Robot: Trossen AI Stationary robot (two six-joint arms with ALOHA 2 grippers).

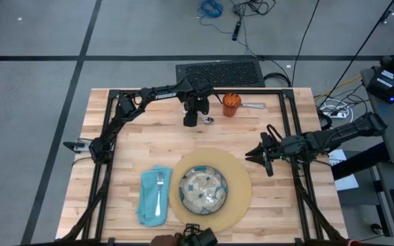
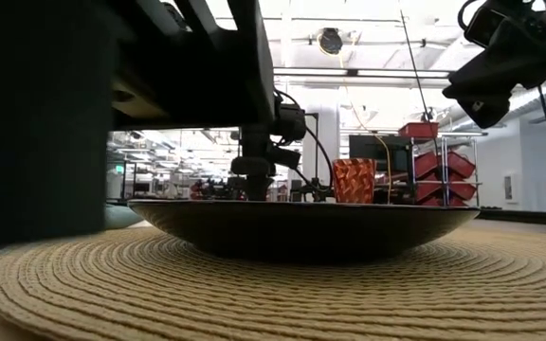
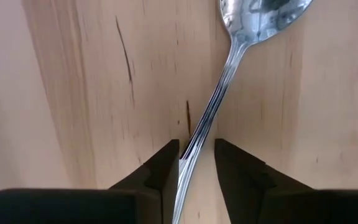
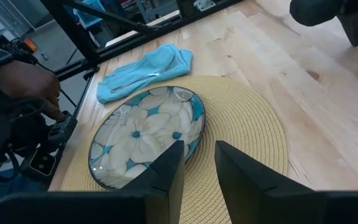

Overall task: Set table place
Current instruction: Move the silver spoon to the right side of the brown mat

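Observation:
The spoon [image 3: 225, 62] lies flat on the table [image 1: 135, 147] near its far edge, its bowl [image 1: 208, 121] toward the orange cup [image 1: 232, 104]. My left gripper [image 1: 191, 117] points down over the spoon's handle, slightly open, one finger on each side of it. The blue-patterned plate [image 1: 202, 189] sits on the round tan placemat [image 1: 238, 198] at the near edge. The fork [image 1: 159, 191] lies on the teal napkin [image 1: 152, 198] left of the placemat. My right gripper [image 1: 258, 154] hovers open right of the placemat, holding nothing. My left gripper comes down from above with its fingers across the spoon's handle [image 3: 194, 146], which runs through the gap between them. One finger [image 3: 166, 171] stands right against the handle, and wood shows between the handle and the other finger [image 3: 235, 171]. I cannot tell whether either touches it.
A silver utensil [image 1: 253, 106] lies right of the cup. A black frame [image 1: 108, 137] runs along the table's edges. A person's hand [image 4: 27, 81] and dark gear [image 1: 197, 238] are at the near edge by the placemat. Bare wood lies between the placemat and the cup.

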